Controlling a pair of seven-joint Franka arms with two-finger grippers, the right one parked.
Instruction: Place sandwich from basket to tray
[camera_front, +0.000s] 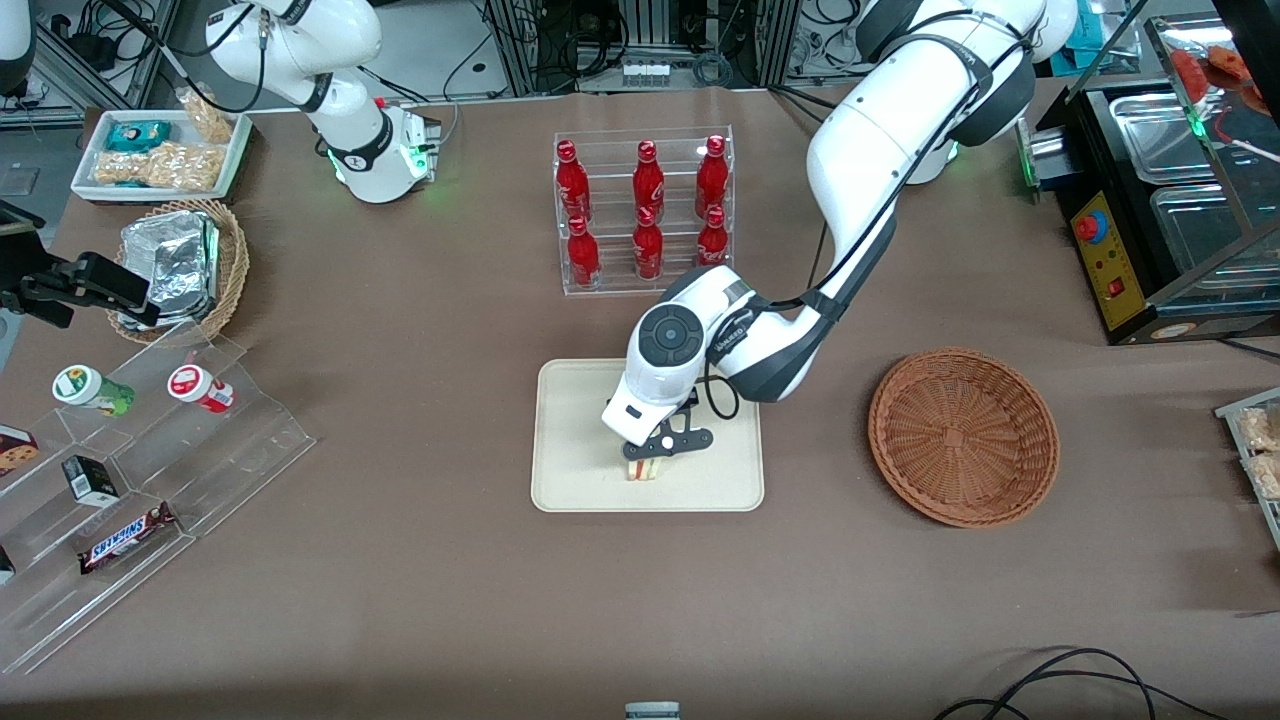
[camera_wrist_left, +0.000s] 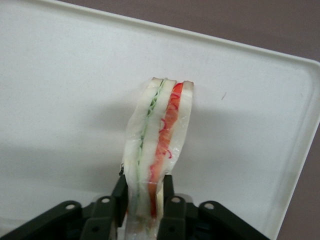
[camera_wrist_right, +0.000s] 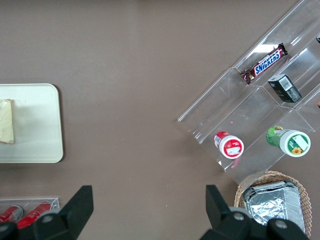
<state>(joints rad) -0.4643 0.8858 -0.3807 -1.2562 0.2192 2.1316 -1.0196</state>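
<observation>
The gripper (camera_front: 652, 462) is releasing the sandwich (camera_front: 645, 468) on the tray (camera_front: 580, 480).

The wrist camera is showing both fingers (camera_wrist_left: 120, 197) at the wedge's sides; the front camera is showing the basket (camera_front: 962, 436) lying apart, holding nothing.

My pincer (camera_wrist_left: 143, 200), matt black plastic with small screw holes, is opening around the sandwich (camera_wrist_left: 157, 145), whose soft pale bread and red and green filling sit under a thin, glossy clear wrap. It is over the tray (camera_front: 570, 480), smooth cream plastic with a dull sheen. The basket (camera_front: 963, 436) is rough reddish-brown wicker, tightly woven. The worktop (camera_front: 420, 330) wears a flat, matt brown covering. My arm shell (camera_front: 860, 150) is glossy white plastic.
</observation>
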